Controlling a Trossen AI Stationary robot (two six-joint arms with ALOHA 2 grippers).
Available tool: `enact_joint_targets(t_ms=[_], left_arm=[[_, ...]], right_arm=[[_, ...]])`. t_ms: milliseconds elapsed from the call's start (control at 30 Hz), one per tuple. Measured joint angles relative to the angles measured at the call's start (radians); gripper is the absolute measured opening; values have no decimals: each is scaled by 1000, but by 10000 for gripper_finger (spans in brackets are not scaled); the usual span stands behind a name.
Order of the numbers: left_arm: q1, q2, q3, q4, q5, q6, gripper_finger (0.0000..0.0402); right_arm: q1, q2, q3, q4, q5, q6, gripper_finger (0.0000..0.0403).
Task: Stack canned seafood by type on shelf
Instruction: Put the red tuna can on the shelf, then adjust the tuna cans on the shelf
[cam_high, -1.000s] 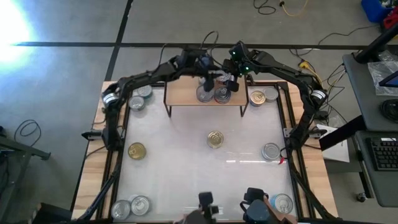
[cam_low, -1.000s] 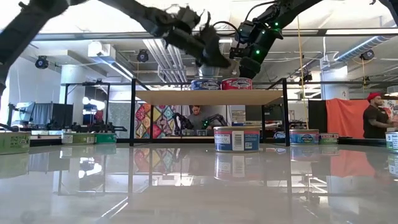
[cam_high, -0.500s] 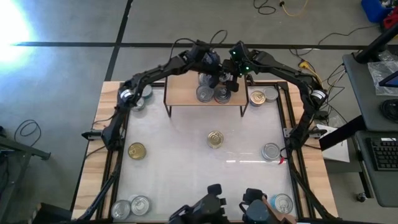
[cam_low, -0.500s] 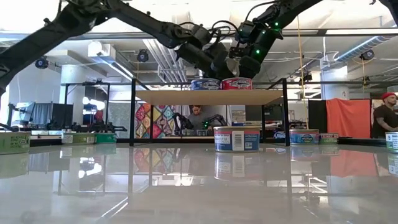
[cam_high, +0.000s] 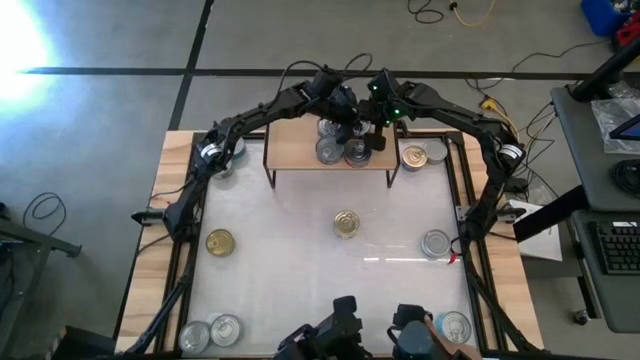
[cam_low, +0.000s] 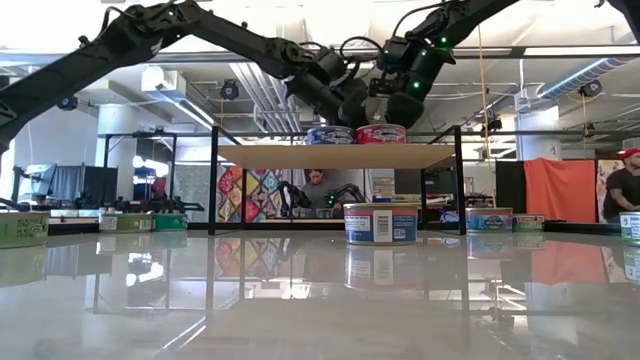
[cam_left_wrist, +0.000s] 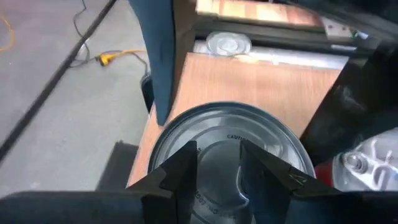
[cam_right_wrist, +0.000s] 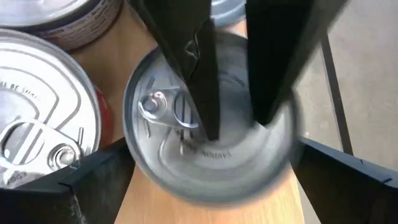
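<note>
Light wood: the shelf (cam_high: 300, 152) stands at the table's (cam_high: 300, 260) far edge, with a blue tin (cam_low: 329, 134) and a red tin (cam_low: 380, 133) touching near its middle. Both arms crowd above them. The left gripper (cam_high: 340, 105) hovers over a silver-topped tin (cam_left_wrist: 233, 158); whether it grips that tin or hangs just above it cannot be told. The right gripper (cam_right_wrist: 239, 74) is spread, its fingers straddling the same silver top without pinching it. Other tins lie well apart: a gold one (cam_high: 346, 223) mid-table, more by the corners and just beside the shelf.

The risk, as I judge it, is the crowding. The wrists are near enough to clash, and a sideways nudge could shove either tin along the board and off its edge.
</note>
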Motion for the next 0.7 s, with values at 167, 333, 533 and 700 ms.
enact_joint_targets(t_ms=[167, 333, 533, 700], left_arm=[[1, 1, 1, 3, 1, 4, 109], [1, 1, 2, 18, -3, 6, 109], [1, -42, -4, 40, 44, -1, 109], [11, -192, -3, -15, 218, -5, 109]], right_arm=[[0, -9, 2, -9, 26, -6, 400], [0, -28, 12, -19, 59, -18, 400], [0, -71, 72, -70, 84, 3, 400], [11, -93, 106, -130, 31, 52, 400]])
